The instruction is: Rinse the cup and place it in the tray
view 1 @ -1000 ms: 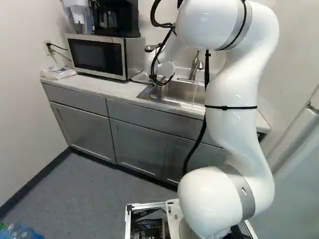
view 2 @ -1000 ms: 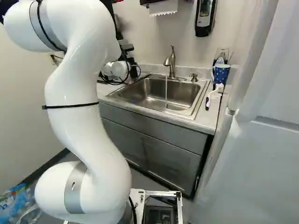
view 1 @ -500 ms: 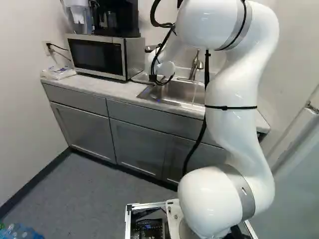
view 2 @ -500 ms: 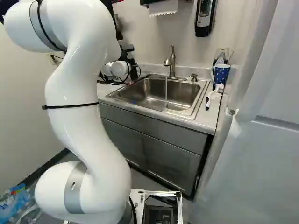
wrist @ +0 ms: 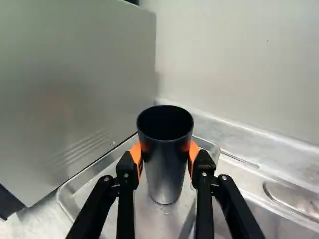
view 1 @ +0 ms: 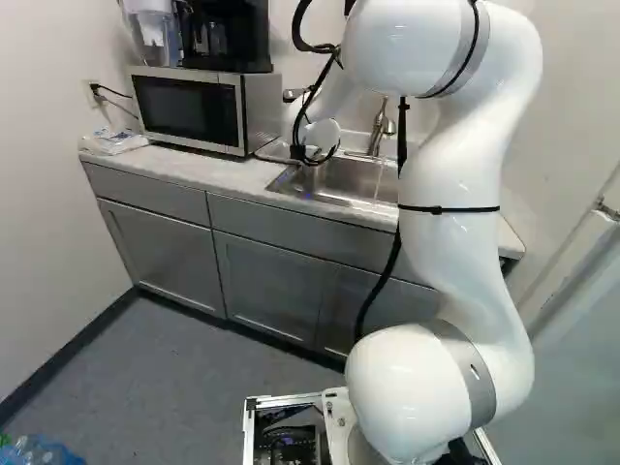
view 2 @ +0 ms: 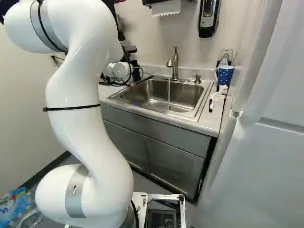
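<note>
In the wrist view the dark, smooth cup [wrist: 165, 164] stands upright between the two fingers of the gripper [wrist: 165, 152]. Both orange pads press on its sides, so the gripper is shut on it. Below the cup lies the shallow metal tray [wrist: 154, 226], wet with a few drops; whether the base touches it, I cannot tell. In the right base view a stream of water runs from the faucet [view 2: 175, 64] into the sink [view 2: 159, 95]. The arm's wrist and cables hide gripper and cup in both base views.
The microwave [view 1: 189, 111] borders the tray on one side, the back wall on another. Right of the sink, the right base view shows a blue dotted mug [view 2: 225, 76] and a white brush [view 2: 217, 97]. A soap dispenser [view 2: 207, 19] hangs above.
</note>
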You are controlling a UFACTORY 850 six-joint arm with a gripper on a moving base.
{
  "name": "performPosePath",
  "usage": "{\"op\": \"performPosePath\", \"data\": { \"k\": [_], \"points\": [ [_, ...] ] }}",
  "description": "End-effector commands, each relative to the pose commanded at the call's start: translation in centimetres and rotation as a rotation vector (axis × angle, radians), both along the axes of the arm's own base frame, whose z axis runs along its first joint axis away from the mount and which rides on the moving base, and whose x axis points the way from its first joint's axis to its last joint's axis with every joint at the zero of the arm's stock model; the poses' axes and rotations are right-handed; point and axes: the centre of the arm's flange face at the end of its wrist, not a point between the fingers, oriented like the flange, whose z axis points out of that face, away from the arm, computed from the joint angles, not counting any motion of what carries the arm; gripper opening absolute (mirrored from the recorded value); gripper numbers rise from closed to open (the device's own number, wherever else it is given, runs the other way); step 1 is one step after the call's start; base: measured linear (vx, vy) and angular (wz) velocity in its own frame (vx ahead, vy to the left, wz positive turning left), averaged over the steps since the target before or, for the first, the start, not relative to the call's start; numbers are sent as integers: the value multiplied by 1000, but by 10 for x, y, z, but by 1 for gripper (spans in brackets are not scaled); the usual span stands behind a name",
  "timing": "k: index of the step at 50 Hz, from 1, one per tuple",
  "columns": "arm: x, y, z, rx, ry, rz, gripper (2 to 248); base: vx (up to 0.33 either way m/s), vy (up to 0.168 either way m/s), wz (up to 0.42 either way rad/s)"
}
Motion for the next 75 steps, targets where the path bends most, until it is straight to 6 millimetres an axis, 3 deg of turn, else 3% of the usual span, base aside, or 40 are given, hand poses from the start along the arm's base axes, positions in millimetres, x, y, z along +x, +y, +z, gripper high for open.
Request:
{"op": "performPosePath", "data": {
  "k": [18, 19, 23, 24, 29, 30, 34, 35, 47, 75],
  "points": [
    [0, 0, 0, 0, 0, 0, 111, 0, 0, 0],
    [0, 0, 0, 0, 0, 0, 133, 0, 0, 0],
    [0, 0, 0, 0, 0, 0, 133, 0, 0, 0],
    [0, 0, 0, 0, 0, 0, 167, 0, 0, 0],
    [0, 0, 0, 0, 0, 0, 167, 0, 0, 0],
    [0, 0, 0, 0, 0, 0, 203, 0, 0, 0],
    [0, 0, 0, 0, 0, 0, 203, 0, 0, 0],
    [0, 0, 0, 0, 0, 0, 239, 0, 0, 0],
    [0, 0, 4, 1, -7, 0, 247, 0, 0, 0],
    [-2, 0, 36, 7, -58, 0, 247, 0, 0, 0]
  ]
}}
